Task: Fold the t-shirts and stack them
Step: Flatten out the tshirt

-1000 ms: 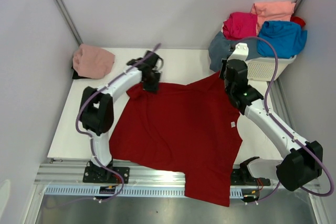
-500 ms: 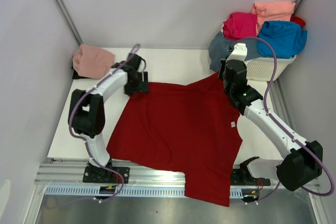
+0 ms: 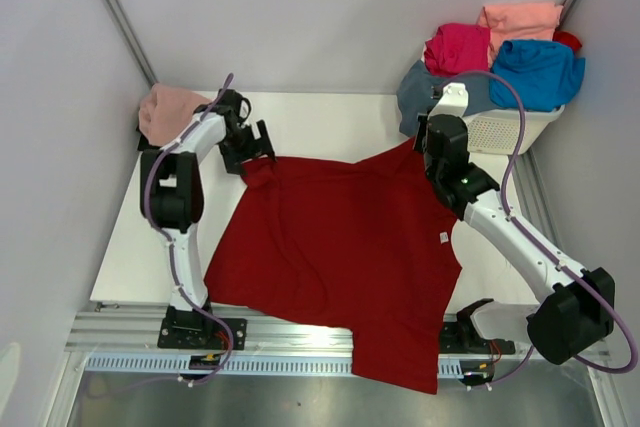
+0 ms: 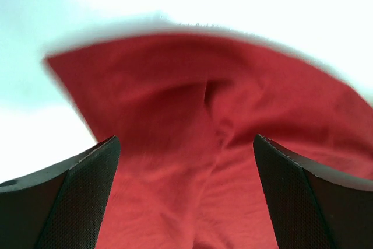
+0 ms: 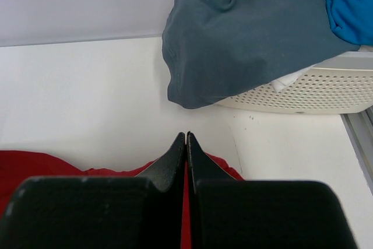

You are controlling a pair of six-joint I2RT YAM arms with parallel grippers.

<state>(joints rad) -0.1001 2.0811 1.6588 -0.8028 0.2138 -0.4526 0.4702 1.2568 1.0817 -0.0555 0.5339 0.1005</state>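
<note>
Nearest me, the dark red t-shirt (image 3: 340, 257) hangs its near right corner off the front edge of the table (image 3: 130, 247), down over the metal rail (image 3: 300, 332) where the arms are bolted. The rest of the shirt lies spread flat, skewed, filling most of the tabletop. To its left a bare white strip runs the whole depth of the table. To its right there is a narrower bare strip, and the right arm stretches across it. Well above the shirt's far right corner the right gripper (image 3: 432, 142) is shut on nothing, a sliver of the red cloth beyond showing between its closed fingers in the wrist view. At the shirt's far left corner the left gripper (image 3: 247, 147) stands with its jaws wide apart and nothing between them, the sleeve lying rumpled just below. I can't tell whether the tips touch it. Beyond the shirt's far edge a bare white band reaches the back wall. Far left of the shirt sits a dusty pink t-shirt (image 3: 175, 115), bunched at the table's edge. Far right, a white basket (image 3: 510, 132) holds a slate grey-blue t-shirt (image 3: 415, 92) drooping over its rim, with a magenta t-shirt (image 3: 458, 47), a bright blue t-shirt (image 3: 540, 72) and a salmon t-shirt (image 3: 520, 17) heaped above.
</note>
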